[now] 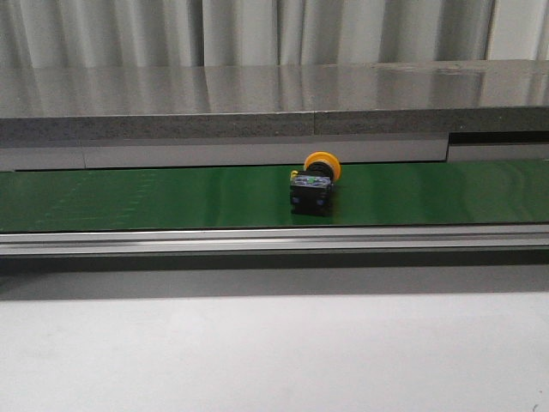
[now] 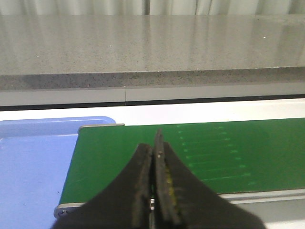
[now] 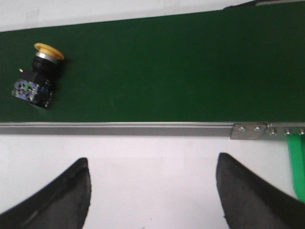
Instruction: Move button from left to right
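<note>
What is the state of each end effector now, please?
Left end effector: closed, holding nothing.
Right end effector: open, empty; the button lies on the green belt.

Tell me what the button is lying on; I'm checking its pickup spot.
The button lies tipped on its side on the green conveyor belt, yellow cap toward the back. The belt patch beneath its black body is hidden.

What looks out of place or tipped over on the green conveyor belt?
The yellow-capped black push button lies on its side on the green belt, cap pointing toward the far edge, contacts facing the camera. Nothing else looks odd.
</note>
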Available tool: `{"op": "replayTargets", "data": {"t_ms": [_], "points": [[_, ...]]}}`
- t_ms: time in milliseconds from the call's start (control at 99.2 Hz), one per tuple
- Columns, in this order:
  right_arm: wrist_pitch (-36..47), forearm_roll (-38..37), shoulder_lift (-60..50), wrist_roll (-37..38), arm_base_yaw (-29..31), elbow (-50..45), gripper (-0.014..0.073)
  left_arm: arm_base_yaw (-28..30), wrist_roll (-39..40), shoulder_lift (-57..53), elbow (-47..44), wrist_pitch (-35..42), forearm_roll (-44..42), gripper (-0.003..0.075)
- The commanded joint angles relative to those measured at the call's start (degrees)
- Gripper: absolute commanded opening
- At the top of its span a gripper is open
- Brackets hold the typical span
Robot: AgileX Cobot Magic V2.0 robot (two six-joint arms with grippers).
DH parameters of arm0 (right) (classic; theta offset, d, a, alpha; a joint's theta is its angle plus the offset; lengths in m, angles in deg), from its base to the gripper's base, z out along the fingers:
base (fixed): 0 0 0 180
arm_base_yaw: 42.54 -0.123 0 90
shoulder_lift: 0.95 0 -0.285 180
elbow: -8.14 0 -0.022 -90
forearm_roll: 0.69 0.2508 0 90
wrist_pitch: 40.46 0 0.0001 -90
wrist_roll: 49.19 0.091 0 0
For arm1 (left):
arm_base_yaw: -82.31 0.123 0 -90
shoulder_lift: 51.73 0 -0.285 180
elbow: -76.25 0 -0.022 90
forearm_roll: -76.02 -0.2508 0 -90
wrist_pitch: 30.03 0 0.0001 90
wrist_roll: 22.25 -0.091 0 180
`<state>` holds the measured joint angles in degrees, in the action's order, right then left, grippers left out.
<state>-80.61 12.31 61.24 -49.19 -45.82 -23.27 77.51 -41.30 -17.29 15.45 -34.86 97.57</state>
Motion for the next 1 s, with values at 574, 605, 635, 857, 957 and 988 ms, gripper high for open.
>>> {"op": "replayTargets", "data": {"t_ms": [574, 605, 635, 857, 957, 988], "points": [[10.8, 3.3, 24.3, -2.9, -9.1, 15.4, 0.0581, -0.6, -0.1, 0.2, 1.7, 4.8, 0.5, -0.0020], [11.4, 3.3, 25.5, -3.2, -9.5, 16.0, 0.0581, -0.6, -0.1, 0.2, 1.7, 4.8, 0.5, -0.0020], [11.9, 3.3, 27.0, -3.6, -10.0, 16.7, 0.0581, -0.6, -0.1, 0.2, 1.7, 4.8, 0.5, -0.0020], [14.7, 3.2, 33.7, -4.9, -11.6, 19.7, 0.0581, -0.6, -0.1, 0.2, 1.7, 4.8, 0.5, -0.0020], [15.0, 2.7, 35.6, -4.9, -12.4, 20.8, 0.0581, -0.6, -0.1, 0.2, 1.7, 4.8, 0.5, -0.0020], [15.3, 2.5, 36.0, -4.9, -12.6, 20.9, 0.0581, -0.6, -0.1, 0.2, 1.7, 4.8, 0.5, -0.0020]]}}
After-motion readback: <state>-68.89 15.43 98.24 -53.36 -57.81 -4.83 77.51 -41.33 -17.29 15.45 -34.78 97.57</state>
